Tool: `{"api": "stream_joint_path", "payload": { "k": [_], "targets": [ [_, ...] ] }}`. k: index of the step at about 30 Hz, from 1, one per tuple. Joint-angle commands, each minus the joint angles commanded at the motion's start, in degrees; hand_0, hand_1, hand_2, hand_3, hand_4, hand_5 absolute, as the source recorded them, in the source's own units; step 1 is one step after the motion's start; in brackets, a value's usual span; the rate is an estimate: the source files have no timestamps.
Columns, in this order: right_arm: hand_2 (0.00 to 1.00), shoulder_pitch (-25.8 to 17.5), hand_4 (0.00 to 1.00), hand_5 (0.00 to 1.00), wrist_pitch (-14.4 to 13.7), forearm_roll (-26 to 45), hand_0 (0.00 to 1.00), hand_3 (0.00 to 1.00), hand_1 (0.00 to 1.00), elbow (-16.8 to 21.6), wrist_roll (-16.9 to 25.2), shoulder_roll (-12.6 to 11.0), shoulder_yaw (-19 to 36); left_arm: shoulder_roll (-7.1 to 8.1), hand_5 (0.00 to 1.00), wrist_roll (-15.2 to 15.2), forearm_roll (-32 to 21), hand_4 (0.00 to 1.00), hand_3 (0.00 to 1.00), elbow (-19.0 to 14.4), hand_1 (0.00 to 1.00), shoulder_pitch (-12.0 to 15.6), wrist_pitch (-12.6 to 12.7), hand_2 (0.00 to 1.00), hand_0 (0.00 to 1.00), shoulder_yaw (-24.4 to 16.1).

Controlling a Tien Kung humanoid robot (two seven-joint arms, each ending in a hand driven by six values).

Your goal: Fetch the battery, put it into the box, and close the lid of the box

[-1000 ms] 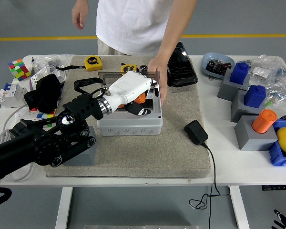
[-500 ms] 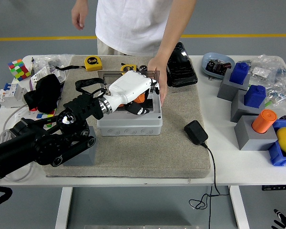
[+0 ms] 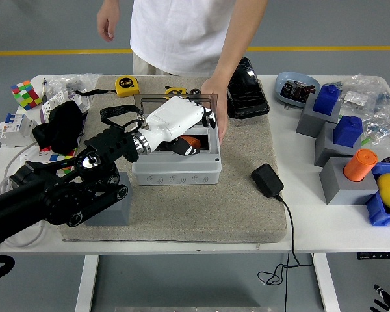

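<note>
A grey box (image 3: 175, 170) sits on the mat with its clear lid (image 3: 151, 104) standing up at the back. An orange and black battery (image 3: 194, 140) lies inside the box. My left hand (image 3: 197, 132), white on a black arm, hovers over the box opening just above the battery, open, its fingers relaxed and pointing down. A person at the far side steadies the box's right rear corner with one hand (image 3: 216, 97). A sliver of my right hand (image 3: 385, 300) shows at the lower right corner.
The grey mat (image 3: 234, 214) covers the table's middle. A black charger (image 3: 268, 180) with its cord lies right of the box. A black pouch (image 3: 247, 88) and a yellow tape measure (image 3: 126, 85) are behind it. Grey and blue blocks (image 3: 338, 133) stand at the right.
My left hand has barely moved over the battery, which still lies partly covered in the box. The person's hand stays on the box.
</note>
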Motion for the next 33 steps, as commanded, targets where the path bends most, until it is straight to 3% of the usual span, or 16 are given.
{"api": "stream_joint_path", "payload": {
  "k": [4,5,10,11,14,16,17,22,23,26,33],
  "targets": [
    [0.657,-0.02,0.914,0.492,0.01,-0.05,0.624,0.545,0.681,0.00,0.05,-0.04,0.17,1.02,0.074,-0.76,-0.18,0.998,0.580,-3.28,0.519,1.21,0.12,0.549,0.267,-2.69],
    [0.657,-0.04,0.914,0.492,0.04,-0.04,0.624,0.545,0.681,0.00,0.07,-0.07,0.22,1.32,0.122,-1.57,-0.75,0.998,0.578,-4.45,0.512,1.72,0.56,0.544,0.252,-3.83],
    [0.657,0.00,0.914,0.492,0.01,-0.39,0.624,0.545,0.681,0.00,0.00,-0.09,0.63,2.18,0.122,-5.60,-2.93,0.998,0.578,-9.38,0.512,3.35,3.84,0.544,0.252,-9.14],
    [0.657,0.00,0.914,0.492,0.01,-0.40,0.624,0.544,0.681,0.00,0.00,-0.10,0.61,2.25,0.361,-6.09,-3.22,0.998,0.566,-9.94,0.487,3.52,4.36,0.504,0.258,-9.95],
    [0.657,0.02,0.914,0.492,-0.03,-0.42,0.624,0.544,0.681,0.00,-0.02,-0.11,0.55,2.40,0.361,-6.51,-4.15,0.998,0.566,-10.93,0.487,3.87,5.56,0.504,0.258,-12.60],
    [0.657,0.01,0.914,0.492,-0.07,-0.46,0.624,0.544,0.681,0.00,-0.03,-0.09,0.60,2.43,0.361,-5.39,-4.67,0.998,0.566,-10.57,0.487,3.91,4.83,0.504,0.258,-13.60],
    [0.657,0.00,0.914,0.492,-0.08,-0.50,0.623,0.544,0.681,0.00,-0.05,-0.08,0.63,2.43,0.669,-4.43,-5.41,0.998,0.682,-10.09,0.651,3.92,3.84,0.620,0.471,-14.08],
    [0.657,-0.03,0.914,0.492,-0.11,-0.40,0.623,0.544,0.681,0.00,-0.02,-0.08,0.57,2.58,0.669,0.31,-9.79,0.998,0.682,-7.74,0.651,4.25,-2.02,0.620,0.471,-15.20],
    [0.657,-0.04,0.914,0.492,-0.11,-0.39,0.624,0.544,0.681,0.00,-0.02,-0.08,0.59,2.60,0.998,0.79,-10.30,0.998,0.791,-7.56,0.786,4.29,-2.71,0.759,0.690,-15.25],
    [0.657,-0.06,0.914,0.492,-0.09,-0.24,0.624,0.544,0.681,0.00,0.04,-0.08,0.61,2.63,0.998,3.23,-11.41,0.998,0.791,-6.99,0.786,4.60,-5.33,0.759,0.690,-15.53],
    [0.657,0.03,0.914,0.492,-0.06,-0.30,0.624,0.544,0.681,0.00,0.05,-0.16,0.69,3.35,0.998,5.92,-10.99,0.998,0.809,-8.28,0.811,5.45,-7.17,0.780,0.720,-15.28]
  ]
}}
